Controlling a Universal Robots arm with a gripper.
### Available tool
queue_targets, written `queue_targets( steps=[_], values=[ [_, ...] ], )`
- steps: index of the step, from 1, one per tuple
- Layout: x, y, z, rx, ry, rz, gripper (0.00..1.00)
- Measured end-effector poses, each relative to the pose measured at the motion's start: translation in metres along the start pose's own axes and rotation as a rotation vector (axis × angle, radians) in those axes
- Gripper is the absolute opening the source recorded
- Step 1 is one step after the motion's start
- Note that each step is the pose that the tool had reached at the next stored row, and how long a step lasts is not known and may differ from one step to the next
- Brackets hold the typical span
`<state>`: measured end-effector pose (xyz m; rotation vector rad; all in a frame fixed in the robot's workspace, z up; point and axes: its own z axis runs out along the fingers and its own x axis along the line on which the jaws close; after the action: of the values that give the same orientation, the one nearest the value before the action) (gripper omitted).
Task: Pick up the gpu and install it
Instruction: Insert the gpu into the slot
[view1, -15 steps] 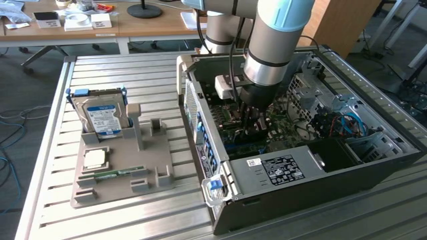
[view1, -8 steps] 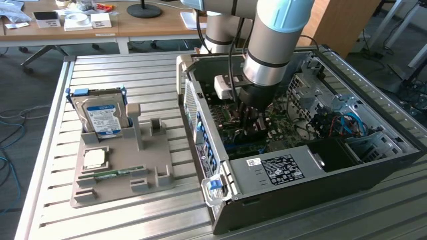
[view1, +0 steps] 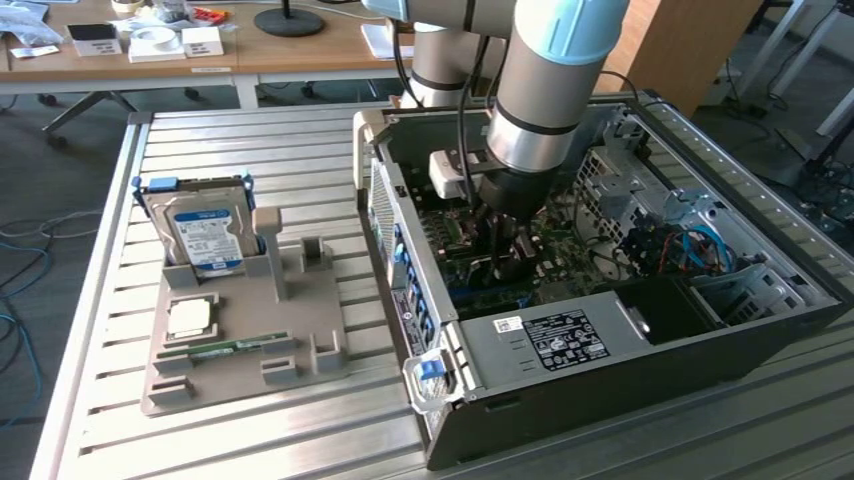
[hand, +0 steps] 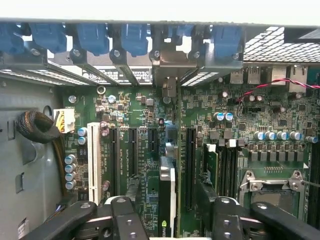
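Note:
The gpu stands edge-on in a black slot of the green motherboard, inside the open computer case. Its silver end bracket sits in the row of rear slot openings. My gripper hangs straight above the card and is open. One black finger is on each side of the card, with a visible gap between each finger and the card. In the exterior view the gripper reaches down into the middle of the case.
Beside the case, a grey holder tray carries a silver hard drive, a processor chip and a narrow green memory stick. Blue slot clips, a white slot, the processor socket and the power supply surround the card.

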<state>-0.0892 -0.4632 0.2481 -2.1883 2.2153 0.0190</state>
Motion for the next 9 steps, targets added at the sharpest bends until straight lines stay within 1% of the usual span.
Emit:
queue_targets(
  steps=[5, 9],
  values=[
    [0.0, 0.0, -0.0017, -0.0001, 0.0004, 0.0, 0.57],
    [0.0, -0.0002, -0.0114, 0.0, 0.0002, 0.0, 0.57]
  ],
)
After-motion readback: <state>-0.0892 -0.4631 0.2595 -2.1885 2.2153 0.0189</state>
